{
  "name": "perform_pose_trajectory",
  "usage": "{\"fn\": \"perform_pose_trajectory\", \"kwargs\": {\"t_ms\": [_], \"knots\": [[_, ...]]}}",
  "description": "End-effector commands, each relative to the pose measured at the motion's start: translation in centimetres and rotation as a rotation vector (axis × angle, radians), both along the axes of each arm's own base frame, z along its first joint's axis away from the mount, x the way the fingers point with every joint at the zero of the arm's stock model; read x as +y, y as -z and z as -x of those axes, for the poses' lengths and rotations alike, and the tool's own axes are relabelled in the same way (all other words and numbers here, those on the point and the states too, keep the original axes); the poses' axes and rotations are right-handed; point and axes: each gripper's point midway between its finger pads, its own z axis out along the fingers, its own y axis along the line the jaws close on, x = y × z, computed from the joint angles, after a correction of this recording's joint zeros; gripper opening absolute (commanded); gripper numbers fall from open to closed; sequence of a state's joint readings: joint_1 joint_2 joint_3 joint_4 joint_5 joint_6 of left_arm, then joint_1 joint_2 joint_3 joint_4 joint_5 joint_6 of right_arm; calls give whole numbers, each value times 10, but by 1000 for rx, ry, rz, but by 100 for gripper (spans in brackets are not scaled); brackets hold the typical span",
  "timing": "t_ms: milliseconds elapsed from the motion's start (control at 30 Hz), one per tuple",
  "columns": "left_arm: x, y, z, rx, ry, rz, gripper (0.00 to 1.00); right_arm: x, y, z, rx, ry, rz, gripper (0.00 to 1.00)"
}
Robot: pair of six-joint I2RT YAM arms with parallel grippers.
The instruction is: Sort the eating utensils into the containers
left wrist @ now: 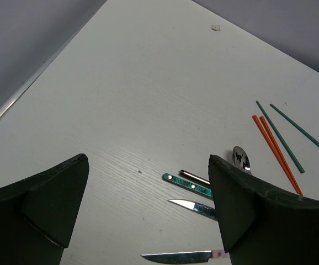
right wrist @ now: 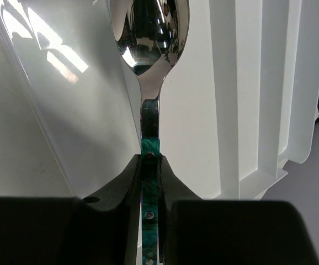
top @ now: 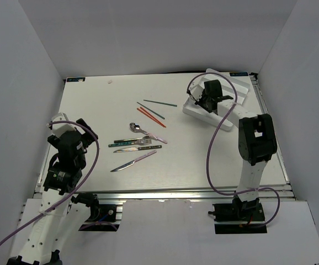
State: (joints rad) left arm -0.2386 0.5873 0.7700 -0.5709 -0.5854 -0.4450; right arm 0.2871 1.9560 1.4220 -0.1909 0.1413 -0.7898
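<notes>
Upper right, the right gripper (right wrist: 150,165) pinches a green-handled spoon (right wrist: 148,38) over the white tray (top: 244,88) at the far edge of the table (top: 93,105), while the left gripper (left wrist: 147,168) gapes wide at lower left, open surface separating it from loose cutlery (top: 137,144) mid-frame.

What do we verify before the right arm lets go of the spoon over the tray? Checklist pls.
1. Right pincer shut on green-handled spoon: ok, jaws clamp the handle.
2. Spoon above white tray: ok, bowl is over it.
3. Spoon lined up with a single slot: cannot tell from these views.
4. Spoon height above the tray floor: cannot tell.
5. Left pincer out of the way: ok, open, empty, over the left side of the table.
6. Loose chopsticks and knives clear of the right arm: ok, mid-table.
</notes>
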Motion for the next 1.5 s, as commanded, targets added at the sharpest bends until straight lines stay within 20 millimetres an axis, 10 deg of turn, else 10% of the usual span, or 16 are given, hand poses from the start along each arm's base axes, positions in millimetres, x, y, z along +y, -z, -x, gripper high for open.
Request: {"fn": "perform_pose_trajectory", "kwargs": {"t_ms": [0,200,233,267,733,967,1133,1233,1367,1467], "knots": [[-2,-3,-1,-9,16,0,98,-4,-7,-8,-47,-15,-20,0],[-2,-3,-1,-10,17,1,98,-12,-3,0,-22,-18,-2,20],[-3,-3,-2,-10,19,0,98,-13,-1,1,-19,-19,-1,35],[-3,-3,-2,-10,22,1,98,-13,-4,2,-25,-17,-1,89],[-2,-4,-1,-12,15,-1,98,11,-68,-2,-125,-15,-191,89],[-2,-2,-2,-2,14,-5,98,85,-179,20,-332,282,-604,89],[0,0,-2,5,5,-10,98,203,-128,79,167,-59,-750,88],[1,-1,-2,3,-3,-11,98,242,-100,100,204,-107,-676,77],[1,1,-2,10,-3,-11,98,267,-55,118,284,-122,-579,38],[-1,2,-3,12,6,-11,98,289,-44,132,326,-177,-553,40]]}}
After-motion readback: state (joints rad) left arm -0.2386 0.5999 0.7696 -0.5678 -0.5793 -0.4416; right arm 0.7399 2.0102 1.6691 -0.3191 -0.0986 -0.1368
